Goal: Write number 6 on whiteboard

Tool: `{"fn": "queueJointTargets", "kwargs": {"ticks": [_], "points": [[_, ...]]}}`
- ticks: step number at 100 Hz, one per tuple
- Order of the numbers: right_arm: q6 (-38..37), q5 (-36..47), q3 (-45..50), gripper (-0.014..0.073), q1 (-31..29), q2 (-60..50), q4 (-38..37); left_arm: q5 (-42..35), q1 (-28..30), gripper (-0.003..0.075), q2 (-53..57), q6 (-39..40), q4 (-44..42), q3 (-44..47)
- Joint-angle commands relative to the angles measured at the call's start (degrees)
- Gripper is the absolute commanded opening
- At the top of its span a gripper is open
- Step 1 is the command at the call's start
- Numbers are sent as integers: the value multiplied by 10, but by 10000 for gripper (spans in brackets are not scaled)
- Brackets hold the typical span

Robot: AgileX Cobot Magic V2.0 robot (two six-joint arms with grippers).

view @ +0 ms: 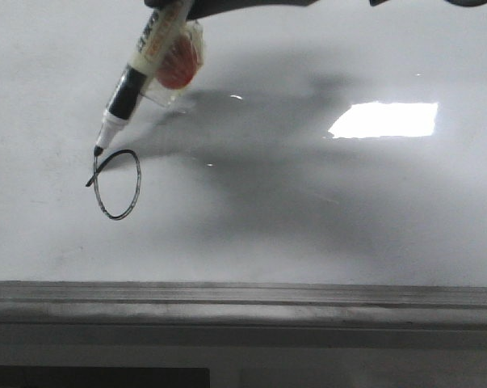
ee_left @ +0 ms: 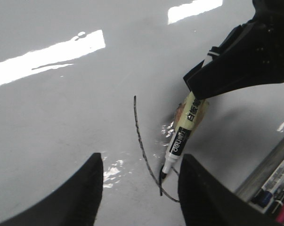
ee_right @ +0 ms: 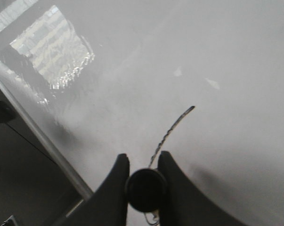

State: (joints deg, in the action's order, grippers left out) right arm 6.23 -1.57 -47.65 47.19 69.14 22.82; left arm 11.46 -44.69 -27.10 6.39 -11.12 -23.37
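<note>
The whiteboard [view: 308, 226] fills the front view. On it is a thin black oval loop with a short tail [view: 116, 184]. In the left wrist view the number 6 shows as a long curved stroke [ee_left: 141, 136], and in the right wrist view as a short slanted line [ee_right: 172, 126]. My right gripper [ee_right: 142, 159] is shut on a marker [view: 150, 48] and holds it slanted, with the black tip [view: 98, 150] at the loop's upper left. I cannot tell whether the tip touches the board. My left gripper [ee_left: 142, 160] is open and empty, hovering close to the marker [ee_left: 182, 139].
A clear plastic piece with an orange-red part [view: 178, 61] is fixed to the marker. A dark grey ledge [view: 243, 295] runs along the board's bottom edge, and spare markers [ee_left: 278, 186] lie beyond it. A bright light reflection [view: 384, 120] is at the right.
</note>
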Motion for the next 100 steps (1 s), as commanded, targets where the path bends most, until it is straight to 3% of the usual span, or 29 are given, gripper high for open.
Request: {"fn": "queueJointTargets", "kwargs": {"ticks": [1,25,57,68,79,100], "points": [[9,16,-17,-61,16,-29,-9,-40,-33,337,-18,-2,20,-17],[9,1,-17,-61,73,-30,-12,-53,-156,337,-108,-2,0,-13],[9,-26,-17,-61,96,-30,-12,-66,-119,330,-152,10,-5,-13],[9,-27,-17,-61,96,-30,-12,-52,-116,207,-152,10,-2,-13],[9,-34,-17,-61,96,-30,-12,-39,-116,-22,-152,10,6,-13],[9,-35,-17,-64,96,-30,-7,-38,-116,-19,-152,10,20,-13]]}}
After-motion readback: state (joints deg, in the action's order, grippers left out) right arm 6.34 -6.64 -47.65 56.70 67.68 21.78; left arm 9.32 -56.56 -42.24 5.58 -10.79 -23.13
